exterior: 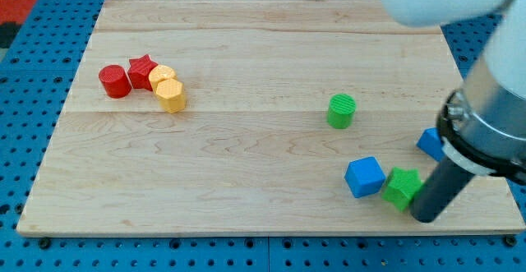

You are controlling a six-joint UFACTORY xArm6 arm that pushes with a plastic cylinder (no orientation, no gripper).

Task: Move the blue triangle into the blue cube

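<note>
The blue cube [364, 177] lies on the wooden board [246, 140] at the lower right. The blue triangle [429, 143] sits at the right, partly hidden behind the arm. A green star-like block [402, 186] lies between them, just right of the blue cube. My tip [427, 216] rests on the board just right of and below the green block, below the blue triangle.
A green cylinder [341, 111] stands above the blue cube. At the left lie a red cylinder [115, 81], a red star [142, 71], a yellow block [161, 76] and an orange-yellow hexagonal block [171, 94], clustered together.
</note>
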